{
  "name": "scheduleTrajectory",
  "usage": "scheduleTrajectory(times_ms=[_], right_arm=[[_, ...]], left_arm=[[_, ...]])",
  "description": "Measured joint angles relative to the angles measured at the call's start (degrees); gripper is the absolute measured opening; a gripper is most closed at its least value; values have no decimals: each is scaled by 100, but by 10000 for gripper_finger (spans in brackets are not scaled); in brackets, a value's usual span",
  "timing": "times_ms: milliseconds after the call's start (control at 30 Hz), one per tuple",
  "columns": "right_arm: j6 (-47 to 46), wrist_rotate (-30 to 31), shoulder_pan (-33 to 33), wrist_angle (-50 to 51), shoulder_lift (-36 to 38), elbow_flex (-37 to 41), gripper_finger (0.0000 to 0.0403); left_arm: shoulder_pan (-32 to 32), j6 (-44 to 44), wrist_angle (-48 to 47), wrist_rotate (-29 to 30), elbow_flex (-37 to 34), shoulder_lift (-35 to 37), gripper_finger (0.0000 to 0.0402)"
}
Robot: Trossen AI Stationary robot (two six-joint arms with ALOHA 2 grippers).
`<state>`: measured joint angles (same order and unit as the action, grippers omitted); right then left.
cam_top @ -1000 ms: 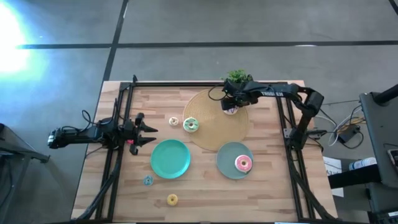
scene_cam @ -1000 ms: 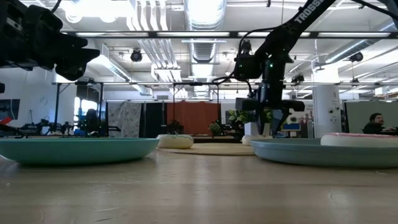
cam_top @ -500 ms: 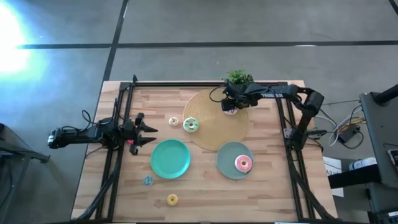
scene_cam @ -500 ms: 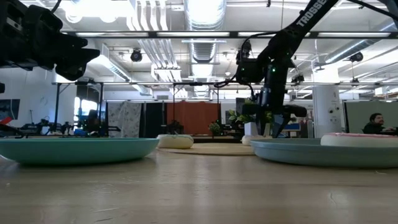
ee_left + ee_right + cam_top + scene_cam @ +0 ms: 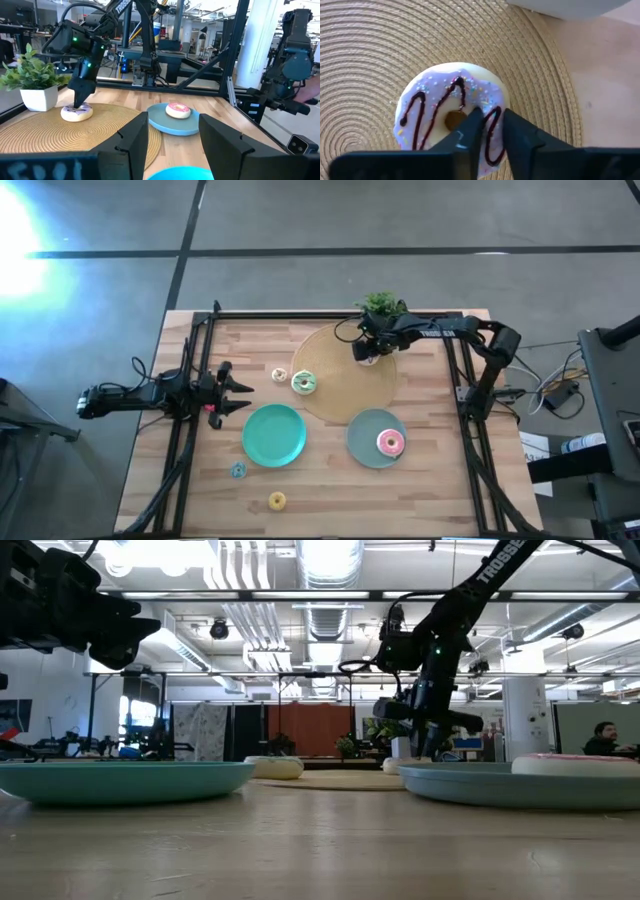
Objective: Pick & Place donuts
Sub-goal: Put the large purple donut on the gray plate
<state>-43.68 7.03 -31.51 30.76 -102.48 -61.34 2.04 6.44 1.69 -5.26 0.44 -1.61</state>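
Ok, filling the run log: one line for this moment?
right pincer: closing on sprinkled donut rim | place: tan mat | left pincer: idle, open

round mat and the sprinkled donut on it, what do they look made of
The round mat looks like woven straw or a similar fibre, matt tan: fine ridges coil outward in rings. The sprinkled donut seems moulded plastic or rubber, pale lilac icing with a smooth, slightly glossy face, a dark zigzag drizzle and tiny coloured specks; which of the two is unclear. The right gripper pinches its edge.
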Motion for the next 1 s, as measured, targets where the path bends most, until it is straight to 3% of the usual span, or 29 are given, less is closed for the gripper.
scheduleTrajectory(times_ms=[133,333,567,733,900,1000], right_arm=[[0,4,7,11,0,0,17],[-88,49,143,44,229,0,14],[-268,192,712,81,998,-90,14],[-643,-447,1475,915,1512,-90,13],[-1537,218,2733,1865,1758,-6,13],[-2109,338,3261,1844,1733,71,13]], left_arm=[[2,0,0,0,-1,0,149],[1,0,0,0,-1,0,149],[0,0,0,2,-1,0,149],[0,0,0,0,1,0,149],[2,0,0,0,-1,0,149],[1,0,0,0,-1,0,149]])
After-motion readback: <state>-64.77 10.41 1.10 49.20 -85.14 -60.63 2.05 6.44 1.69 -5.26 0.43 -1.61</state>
